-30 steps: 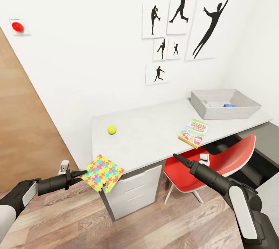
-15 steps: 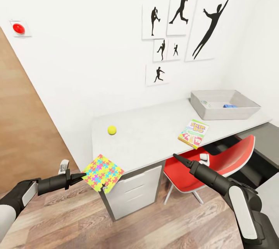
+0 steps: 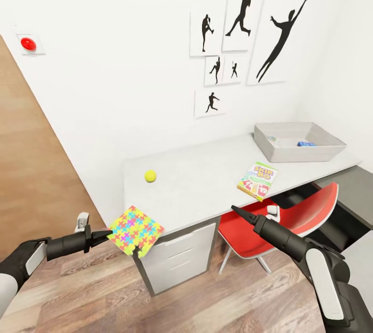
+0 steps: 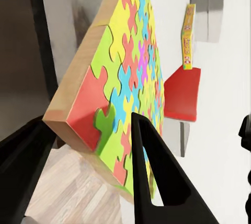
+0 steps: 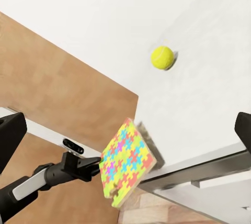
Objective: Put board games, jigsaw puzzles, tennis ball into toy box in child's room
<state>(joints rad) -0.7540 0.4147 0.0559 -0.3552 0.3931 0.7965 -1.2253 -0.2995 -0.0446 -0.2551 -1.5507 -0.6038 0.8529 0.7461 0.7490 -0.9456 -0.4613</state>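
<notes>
Left end effector (image 3: 101,235) is pinching the jigsaw puzzle (image 3: 135,230) by its edge, off the surface's (image 3: 207,188) front corner. I'd keep it level heading toward the toy box (image 3: 299,142). Right end effector (image 3: 237,211) looks closed, carrying nothing.

Left gripper (image 3: 106,234) clamped; right gripper (image 3: 234,210) closed

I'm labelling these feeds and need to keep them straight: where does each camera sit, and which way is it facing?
Head view: on the head, looking down over the table; both arms show, left gripper and right gripper.
Left wrist view: by the left gripper, looking along the jigsaw puzzle clamped between its fingers.
Right wrist view: on the right arm, facing the tennis ball; finger edges and the left arm show.
All three share the puzzle.
</notes>
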